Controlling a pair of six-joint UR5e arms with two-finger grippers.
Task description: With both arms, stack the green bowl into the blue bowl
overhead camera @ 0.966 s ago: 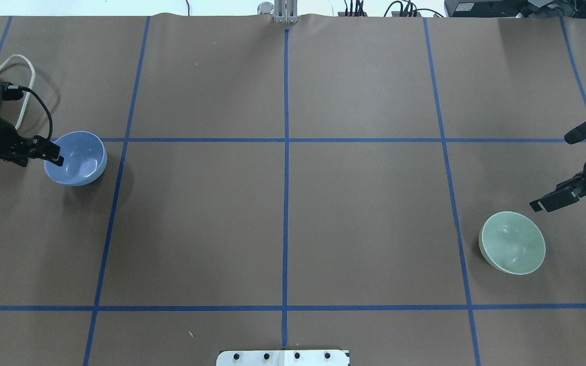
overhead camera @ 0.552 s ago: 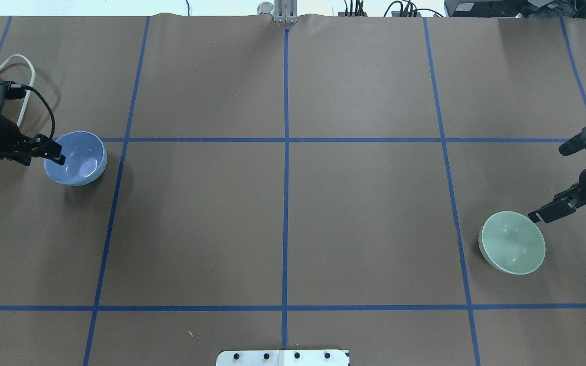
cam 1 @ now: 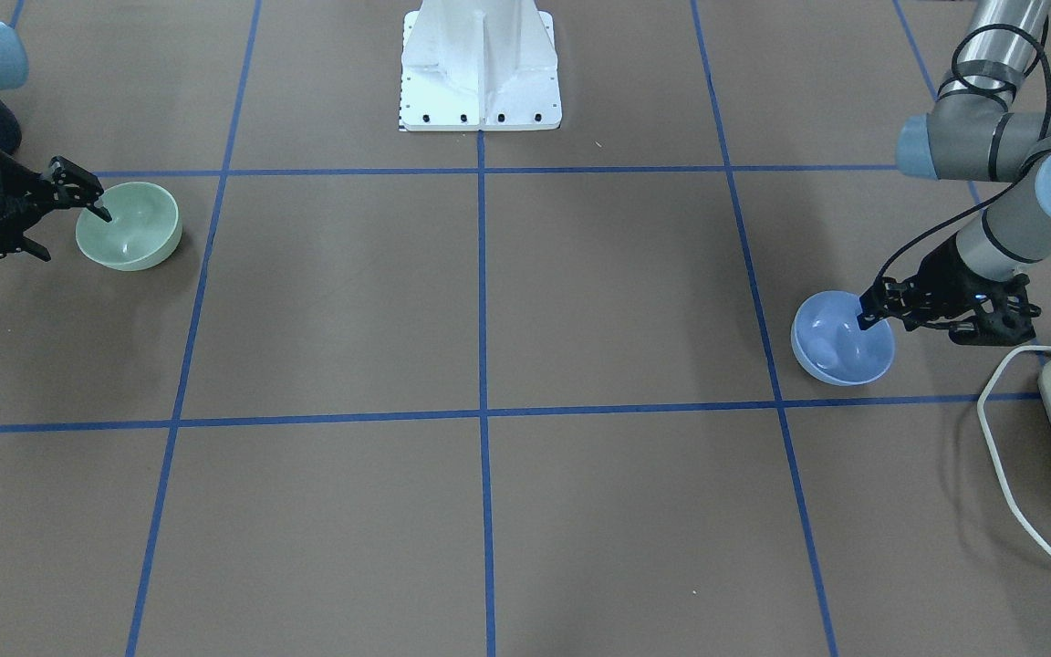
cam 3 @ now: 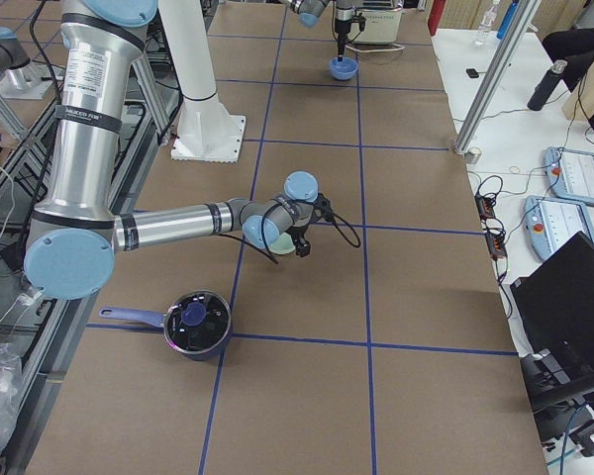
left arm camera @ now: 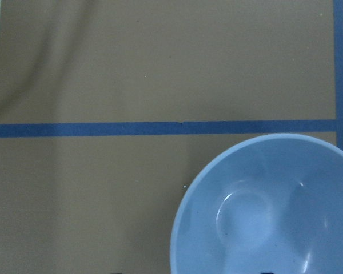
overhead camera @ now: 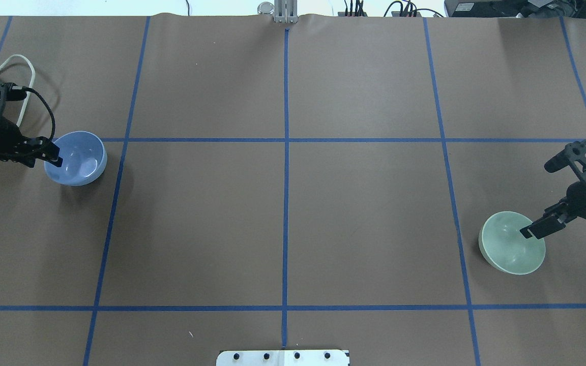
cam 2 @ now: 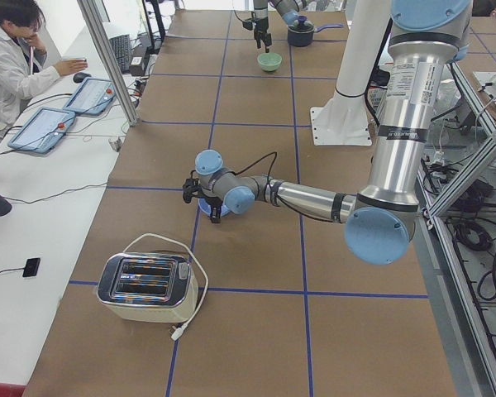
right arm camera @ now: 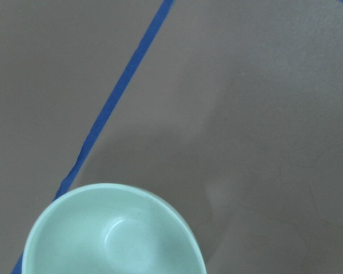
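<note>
The blue bowl (overhead camera: pixel 80 161) stands upright at the table's far left; it also shows in the front view (cam 1: pixel 840 345) and the left wrist view (left arm camera: pixel 268 211). My left gripper (overhead camera: pixel 53 158) (cam 1: pixel 870 316) is at the bowl's outer rim with one finger inside, and it looks open. The green bowl (overhead camera: pixel 506 250) (cam 1: pixel 133 230) (right arm camera: pixel 111 234) stands upright at the far right. My right gripper (overhead camera: pixel 531 231) (cam 1: pixel 92 208) is open over that bowl's rim, with one finger above the inside. The outer fingers are hard to make out.
A silver toaster (cam 2: pixel 145 285) with a white cord (overhead camera: pixel 18 63) stands behind the blue bowl at the left end. A dark pot with a lid (cam 3: pixel 193 322) sits near the green bowl at the right end. The white base column (cam 1: pixel 480 64) is at the robot's side.
My right gripper has moved toward the robot and down, from beside the green bowl to over its rim. My left gripper has shifted only slightly at the blue bowl's rim. Neither bowl has moved.
</note>
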